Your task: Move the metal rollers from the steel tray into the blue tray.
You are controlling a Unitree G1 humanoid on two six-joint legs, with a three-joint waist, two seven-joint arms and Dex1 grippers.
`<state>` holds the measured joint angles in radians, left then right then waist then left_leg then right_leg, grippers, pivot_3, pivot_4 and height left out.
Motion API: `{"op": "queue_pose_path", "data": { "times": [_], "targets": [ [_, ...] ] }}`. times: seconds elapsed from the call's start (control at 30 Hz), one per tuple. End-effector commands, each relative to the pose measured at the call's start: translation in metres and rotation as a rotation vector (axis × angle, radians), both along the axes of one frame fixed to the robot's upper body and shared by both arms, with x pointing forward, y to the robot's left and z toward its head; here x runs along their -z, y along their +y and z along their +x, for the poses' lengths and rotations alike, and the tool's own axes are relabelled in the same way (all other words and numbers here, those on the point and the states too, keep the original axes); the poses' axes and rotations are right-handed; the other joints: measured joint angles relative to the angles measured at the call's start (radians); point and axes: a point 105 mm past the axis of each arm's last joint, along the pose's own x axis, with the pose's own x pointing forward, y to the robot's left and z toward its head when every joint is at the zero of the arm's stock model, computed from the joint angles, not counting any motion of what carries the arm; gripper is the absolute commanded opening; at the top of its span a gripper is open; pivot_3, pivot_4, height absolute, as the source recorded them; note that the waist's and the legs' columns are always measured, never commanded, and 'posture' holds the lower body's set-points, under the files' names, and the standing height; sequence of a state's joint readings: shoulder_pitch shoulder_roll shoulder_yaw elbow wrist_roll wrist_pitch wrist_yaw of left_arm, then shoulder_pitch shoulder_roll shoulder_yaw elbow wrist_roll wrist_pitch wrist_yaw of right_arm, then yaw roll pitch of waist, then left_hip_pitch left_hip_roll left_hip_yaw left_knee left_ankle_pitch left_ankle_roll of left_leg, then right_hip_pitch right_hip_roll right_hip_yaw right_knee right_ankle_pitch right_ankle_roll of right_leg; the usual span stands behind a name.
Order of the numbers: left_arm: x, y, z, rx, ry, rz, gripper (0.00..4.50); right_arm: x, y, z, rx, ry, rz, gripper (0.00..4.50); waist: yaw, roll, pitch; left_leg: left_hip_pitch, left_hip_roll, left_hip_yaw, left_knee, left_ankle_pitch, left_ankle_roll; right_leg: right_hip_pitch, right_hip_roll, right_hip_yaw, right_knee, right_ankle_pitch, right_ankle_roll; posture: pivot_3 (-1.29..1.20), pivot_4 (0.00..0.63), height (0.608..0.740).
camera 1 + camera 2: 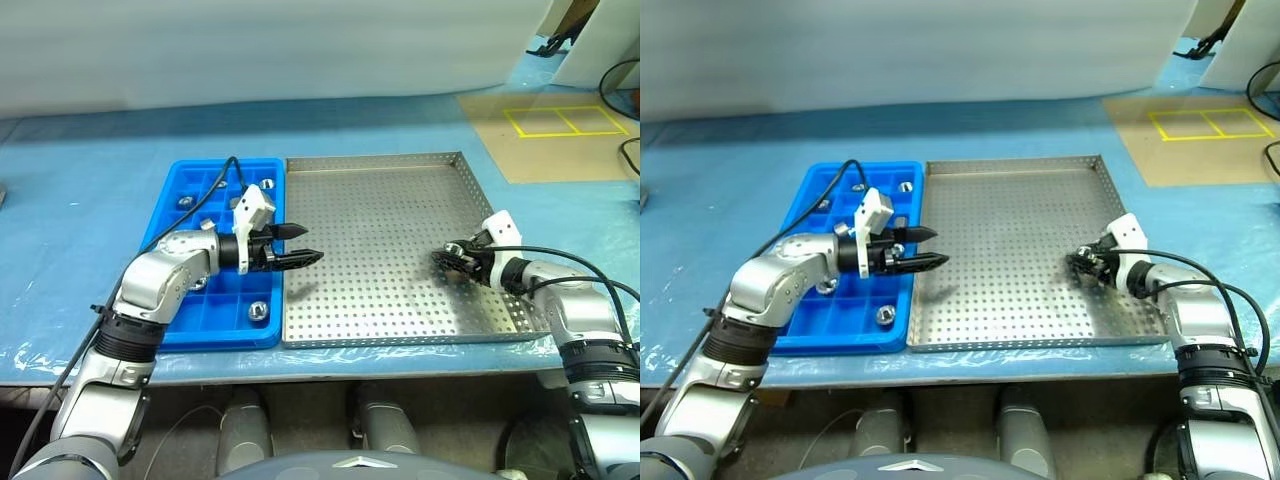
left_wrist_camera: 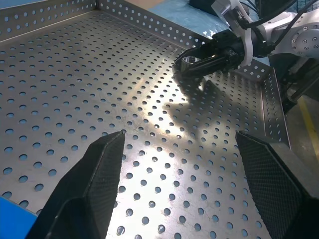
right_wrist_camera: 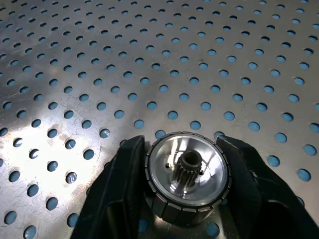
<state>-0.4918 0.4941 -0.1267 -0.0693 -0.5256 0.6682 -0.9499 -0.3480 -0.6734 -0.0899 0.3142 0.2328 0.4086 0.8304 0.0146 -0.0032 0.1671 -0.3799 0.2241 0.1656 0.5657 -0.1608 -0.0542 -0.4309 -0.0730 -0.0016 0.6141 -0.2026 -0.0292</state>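
**Silver arms, black claws, white wrist housings**

Both arms are built of rounded segments in brushed silver-grey metal, joined by ribbed black collars at the elbows and forearms. The left claw has two tapering black fingers with a fine woven, carbon-like texture and pointed tips. The right claw is likewise black, its fingers broad and matte. Each wrist carries an angular white plastic housing above a black cylindrical base. A thin black cable loops up from the left wrist housing and trails down beside the arm; black cables also run along the right forearm.
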Motion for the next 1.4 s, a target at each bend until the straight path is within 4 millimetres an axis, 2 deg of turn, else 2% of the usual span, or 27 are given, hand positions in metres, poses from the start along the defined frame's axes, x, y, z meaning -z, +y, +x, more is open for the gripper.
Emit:
{"op": "queue_pose_path", "data": {
  "times": [0.03, 0.2, 0.27, 0.33, 0.43, 0.5, 0.67, 0.77, 0.9, 0.97, 1.17, 1.4],
  "targets": [
    [-0.012, 0.011, -0.006, -0.01, -0.054, 0.001, 3.76, -0.006, 0.003, 0.002, -0.019, -0.017, 0.004, 1.66, -0.001, 0.0, 0.0, 0.0, 0.0, 0.0, 0.0, 0.0, 0.0, 0.0, 0.0, 0.0, 0.0, 0.0, 0.0, -0.17, 0.15, 0.74],
    [-0.01, 0.041, -0.011, -0.067, -0.045, 0.05, 3.76, -0.019, 0.012, 0.007, -0.048, -0.046, 0.014, 1.66, 0.0, 0.0, 0.0, 0.0, 0.0, 0.0, -0.001, 0.0, 0.0, 0.0, 0.0, 0.0, -0.001, 0.0, 0.0, -0.14, 0.15, 0.74],
    [-0.017, 0.053, -0.009, -0.097, -0.071, 0.059, 3.76, -0.033, 0.031, 0.01, -0.104, -0.065, 0.083, 1.66, 0.001, 0.0, 0.0, 0.0, 0.0, 0.0, -0.001, 0.0, 0.0, 0.0, 0.0, 0.0, -0.001, 0.0, 0.0, -0.14, 0.15, 0.74],
    [-0.031, 0.067, -0.002, -0.15, -0.118, 0.062, 3.76, -0.049, 0.064, 0.012, -0.221, -0.097, 0.118, 1.66, 0.0, 0.0, 0.0, 0.0, 0.0, 0.0, -0.001, 0.0, 0.0, 0.0, 0.0, 0.0, -0.001, 0.0, 0.0, -0.1, 0.15, 0.74],
    [-0.052, 0.087, 0.001, -0.224, -0.173, 0.067, 3.76, -0.078, 0.139, 0.006, -0.49, -0.139, 0.193, 1.66, -0.004, 0.0, 0.001, 0.0, 0.001, 0.0, -0.002, 0.001, -0.001, -0.004, 0.001, 0.0, 0.002, 0.0, 0.0, -0.03, 0.15, 0.74],
    [-0.059, 0.095, -0.002, -0.25, -0.19, 0.072, 3.76, -0.088, 0.174, -0.002, -0.625, -0.138, 0.227, 1.66, 0.004, 0.0, 0.001, 0.0, 0.001, 0.0, -0.004, 0.002, -0.003, -0.007, 0.001, 0.0, 0.004, 0.001, -0.002, 0.03, 0.15, 0.74],
    [-0.051, 0.119, -0.023, -0.356, -0.176, 0.131, 3.76, -0.097, 0.242, -0.019, -0.888, -0.121, 0.274, 1.66, 0.037, 0.0, 0.0, -0.004, 0.001, 0.0, -0.006, 0.001, -0.003, -0.007, 0.0, -0.003, 0.0, -0.001, -0.004, 0.17, 0.15, 0.74],
    [-0.052, 0.14, -0.037, -0.475, -0.171, 0.133, 3.76, -0.095, 0.268, -0.025, -0.999, -0.112, 0.27, 1.66, 0.059, -0.002, 0.002, -0.007, 0.002, -0.003, -0.008, 0.001, -0.003, -0.007, 0.0, -0.007, -0.004, -0.001, -0.004, 0.26, 0.15, 0.74],
    [-0.045, 0.162, -0.067, -0.605, -0.141, 0.151, 3.76, -0.089, 0.294, -0.027, -1.092, -0.101, 0.257, 1.66, 0.089, -0.003, 0.002, -0.01, 0.003, -0.008, -0.009, 0.001, -0.003, -0.007, 0.0, -0.013, -0.006, -0.002, -0.005, 0.36, 0.15, 0.74],
    [-0.043, 0.166, -0.077, -0.644, -0.131, 0.153, 3.76, -0.088, 0.301, -0.028, -1.123, -0.102, 0.253, 1.66, 0.106, -0.003, 0.002, -0.01, 0.003, -0.009, -0.01, 0.002, -0.004, -0.006, -0.001, -0.015, -0.006, -0.002, -0.005, 0.38, 0.15, 0.74],
    [-0.037, 0.151, -0.088, -0.663, -0.115, 0.116, 3.76, -0.067, 0.308, -0.02, -1.108, -0.066, 0.215, 1.66, 0.164, -0.002, 0.002, -0.01, 0.005, -0.015, -0.012, 0.003, -0.005, -0.002, -0.001, -0.02, -0.005, -0.003, -0.006, 0.42, 0.15, 0.74],
    [-0.033, 0.136, -0.082, -0.643, -0.105, 0.077, 3.76, -0.055, 0.31, -0.004, -1.034, -0.077, 0.173, 1.66, 0.176, -0.002, 0.002, -0.009, 0.005, -0.016, -0.013, 0.004, -0.007, -0.002, 0.0, -0.02, -0.004, -0.003, -0.006, 0.4, 0.15, 0.74]
  ]
}}
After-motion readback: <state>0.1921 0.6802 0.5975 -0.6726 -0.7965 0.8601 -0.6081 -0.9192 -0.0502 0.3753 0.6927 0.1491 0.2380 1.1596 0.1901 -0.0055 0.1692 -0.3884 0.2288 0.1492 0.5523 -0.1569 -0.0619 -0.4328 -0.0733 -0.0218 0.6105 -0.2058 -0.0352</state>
